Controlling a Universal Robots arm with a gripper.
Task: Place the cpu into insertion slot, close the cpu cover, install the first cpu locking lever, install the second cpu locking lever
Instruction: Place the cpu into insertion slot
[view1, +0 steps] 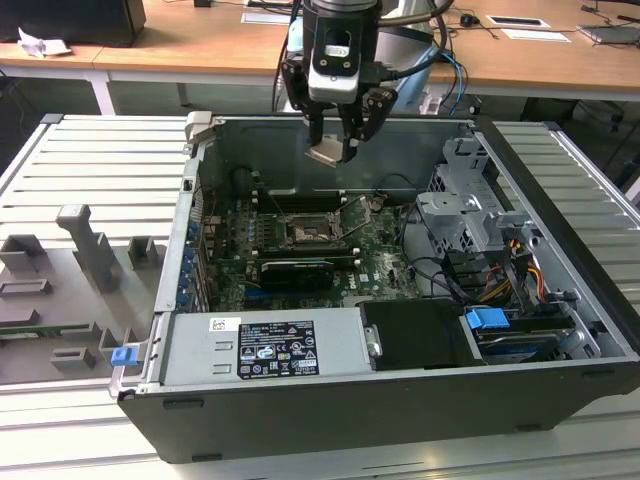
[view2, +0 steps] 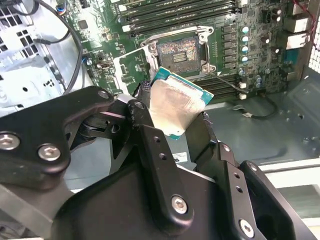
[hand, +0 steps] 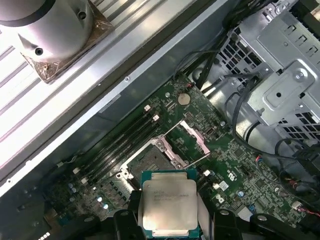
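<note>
At upper centre of the exterior view, the gripper, clamped on the cpu, hangs above the bare insertion slot, with the cpu cover raised.

No text can be read with certainty. In the exterior view, a large label, part white and part black, is stuck on the grey metal box at the front of the computer case; its print is too small to be made out. In the first wrist view, faint lines of print are seen on the cpu, and white markings on the green board, all illegible.
</note>
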